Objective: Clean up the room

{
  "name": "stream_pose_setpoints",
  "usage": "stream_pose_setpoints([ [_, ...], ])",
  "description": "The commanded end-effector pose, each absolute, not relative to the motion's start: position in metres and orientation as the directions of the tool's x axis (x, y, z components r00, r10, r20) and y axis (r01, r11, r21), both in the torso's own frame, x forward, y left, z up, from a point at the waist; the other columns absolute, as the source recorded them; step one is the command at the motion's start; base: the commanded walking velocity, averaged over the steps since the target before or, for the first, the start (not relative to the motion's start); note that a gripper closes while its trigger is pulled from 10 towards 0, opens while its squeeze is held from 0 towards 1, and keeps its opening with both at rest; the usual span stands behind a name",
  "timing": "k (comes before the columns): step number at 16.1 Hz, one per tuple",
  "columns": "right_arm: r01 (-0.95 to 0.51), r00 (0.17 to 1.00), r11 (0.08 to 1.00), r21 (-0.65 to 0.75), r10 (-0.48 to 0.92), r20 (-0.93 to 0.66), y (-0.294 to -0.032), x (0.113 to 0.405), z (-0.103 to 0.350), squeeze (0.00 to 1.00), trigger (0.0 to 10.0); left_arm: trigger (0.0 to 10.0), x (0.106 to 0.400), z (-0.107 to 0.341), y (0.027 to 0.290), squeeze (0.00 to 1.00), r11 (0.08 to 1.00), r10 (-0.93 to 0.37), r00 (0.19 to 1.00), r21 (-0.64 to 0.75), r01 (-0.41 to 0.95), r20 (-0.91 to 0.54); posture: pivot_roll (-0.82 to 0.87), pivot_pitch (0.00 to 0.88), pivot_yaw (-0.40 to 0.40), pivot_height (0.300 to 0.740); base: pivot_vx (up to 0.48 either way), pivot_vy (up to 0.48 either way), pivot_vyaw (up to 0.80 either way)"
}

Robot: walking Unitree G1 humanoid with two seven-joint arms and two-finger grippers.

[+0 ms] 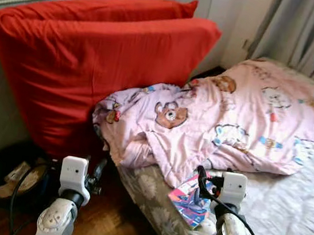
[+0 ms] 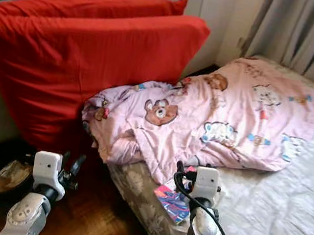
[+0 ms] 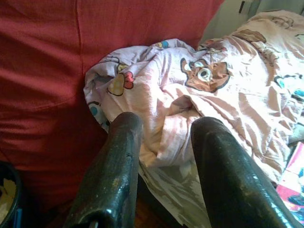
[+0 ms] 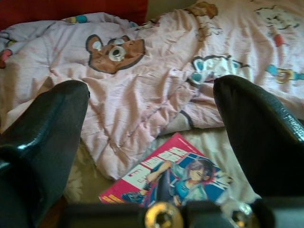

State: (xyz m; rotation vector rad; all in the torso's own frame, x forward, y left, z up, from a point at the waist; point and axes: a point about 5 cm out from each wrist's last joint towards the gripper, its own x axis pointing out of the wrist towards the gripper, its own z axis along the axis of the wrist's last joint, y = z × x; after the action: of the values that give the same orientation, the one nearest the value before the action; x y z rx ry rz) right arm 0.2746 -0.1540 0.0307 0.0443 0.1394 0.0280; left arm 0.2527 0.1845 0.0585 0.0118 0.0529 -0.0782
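Observation:
A crumpled pink blanket point(image 1: 232, 116) with bear prints lies across the bed. A colourful comic book point(image 1: 189, 203) rests at the mattress edge, partly under the blanket's hem, and its cover shows in the right wrist view point(image 4: 171, 175). My right gripper point(image 4: 152, 95) hangs just above the comic book, fingers wide open and holding nothing. My left gripper point(image 3: 164, 128) is open too, held low beside the bed and pointing at the blanket's bunched corner point(image 3: 156, 95) near the red pillows point(image 1: 95, 57).
Two big red pillows lean against the wall at the left. A black basket point(image 1: 5, 173) with scraps inside sits on the wooden floor point(image 1: 103, 220) below them. The grey flowered mattress point(image 1: 289, 210) stretches to the right, with curtains point(image 1: 313, 34) behind.

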Motion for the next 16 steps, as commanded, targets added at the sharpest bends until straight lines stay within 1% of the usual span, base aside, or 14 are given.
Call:
stream_pose_setpoints([
  [1,-0.028,0.990,0.998,0.055,0.035,-0.140,-0.1531,0.2737,0.0294,0.00,10.0,10.0,0.2522,0.0583,0.1841,0.00,0.997,-0.083,0.995,0.002,0.083,-0.060,-0.01,0.026,-0.012,0.659,0.000,0.000,0.00],
  [7,-0.027,0.988,0.998,0.055,0.035,-0.148,-0.1515,0.2737,0.0282,0.00,10.0,10.0,0.2530,0.0577,0.1830,0.00,0.996,-0.092,0.994,0.000,0.093,-0.059,-0.01,0.011,-0.007,0.659,0.000,0.000,0.00],
  [11,-0.031,0.989,0.997,0.074,0.041,-0.144,-0.1493,0.2735,0.0285,0.00,10.0,10.0,0.2567,0.0587,0.1819,0.00,0.994,-0.112,0.992,-0.002,0.112,-0.062,-0.03,0.027,0.004,0.659,0.000,0.000,0.00],
  [16,-0.033,0.986,0.997,0.070,0.044,-0.164,-0.1501,0.2702,0.0239,0.00,10.0,10.0,0.2560,0.0589,0.1830,0.00,0.994,-0.110,0.992,-0.001,0.110,-0.066,-0.01,0.045,0.005,0.659,0.000,0.000,0.00],
])
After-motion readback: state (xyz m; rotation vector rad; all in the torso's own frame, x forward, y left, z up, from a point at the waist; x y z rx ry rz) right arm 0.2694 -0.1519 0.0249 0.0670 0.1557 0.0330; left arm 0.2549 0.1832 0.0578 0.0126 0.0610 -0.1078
